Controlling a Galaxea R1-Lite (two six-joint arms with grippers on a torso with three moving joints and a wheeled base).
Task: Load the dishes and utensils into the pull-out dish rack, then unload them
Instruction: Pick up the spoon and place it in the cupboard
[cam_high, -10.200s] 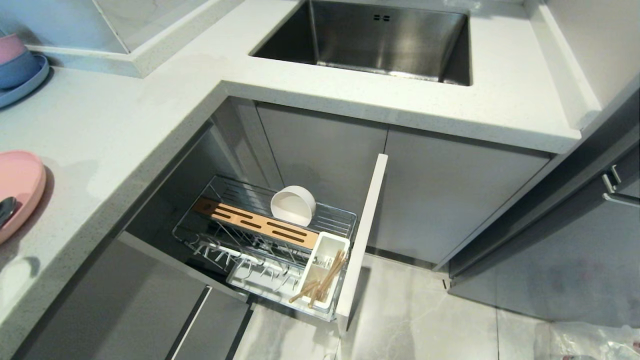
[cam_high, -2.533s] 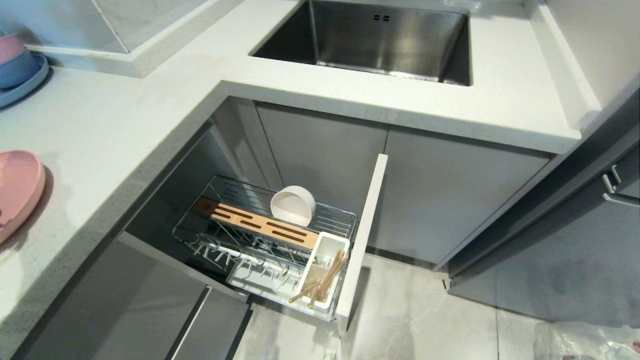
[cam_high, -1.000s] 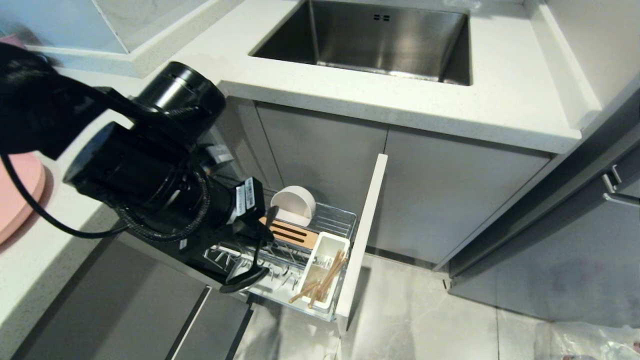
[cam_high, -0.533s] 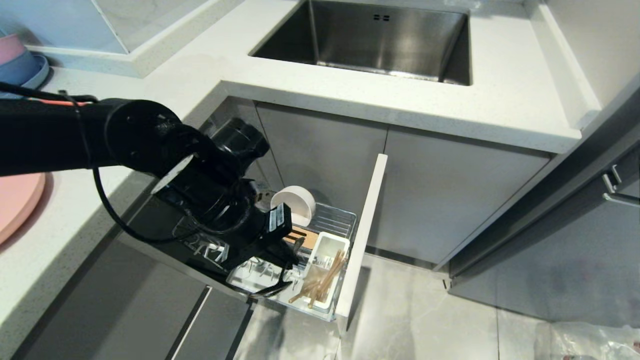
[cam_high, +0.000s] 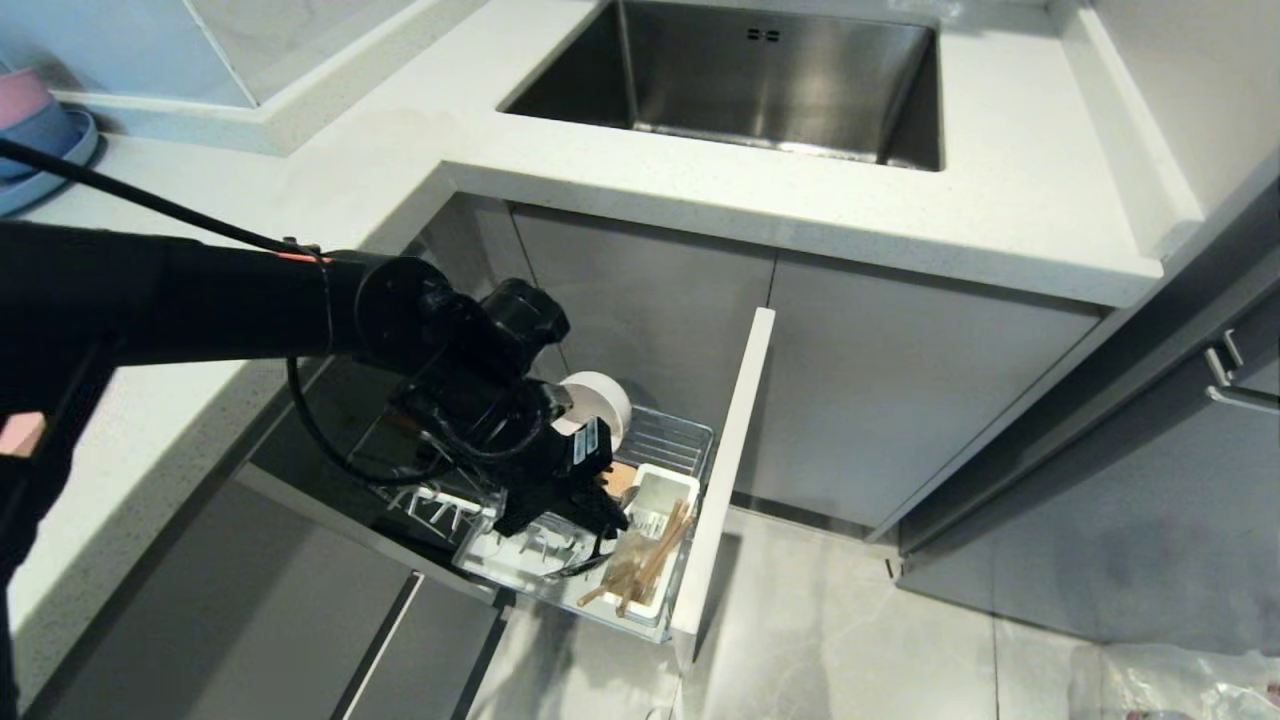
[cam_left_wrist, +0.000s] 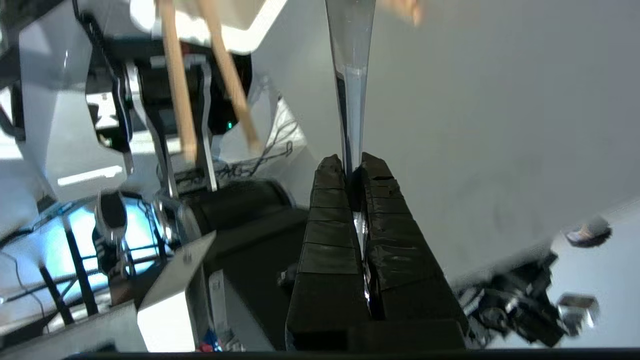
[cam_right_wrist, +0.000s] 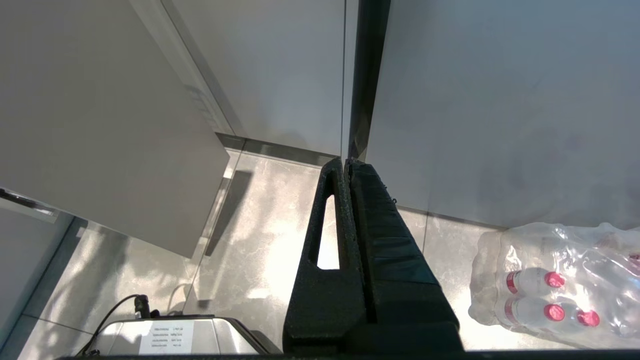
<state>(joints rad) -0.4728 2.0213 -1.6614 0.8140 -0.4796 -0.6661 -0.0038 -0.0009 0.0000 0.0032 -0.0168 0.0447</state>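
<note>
Down into the rack (cam_high: 660, 425) has come the left arm; a moment ago it was higher up by the counter, and before that it was not in sight at all. The left gripper (cam_high: 600, 520) is pressed tight on the thin silver handle of the spoon (cam_left_wrist: 350, 90), which sticks straight out past its tips. Right in front of those tips is the white cup (cam_high: 655, 500), and the chopsticks (cam_high: 645, 570) lean inside it already. Behind the gripper, the white bowl (cam_high: 605, 395) stands on its edge in the wire part. The pink plate (cam_high: 20, 435) is at the left on the counter, mostly hidden by the arm.

This looks like the loading step, with the spoon going into the cup. Next the gripper should bring the spoon over the cup's open top, beside the chopsticks, lower it in and only then let go. It must not bump the chopsticks or tip the cup. After that the plate is still waiting.

The right gripper (cam_right_wrist: 347, 165) is closed on nothing, hanging near the floor, well away from the work.
</note>
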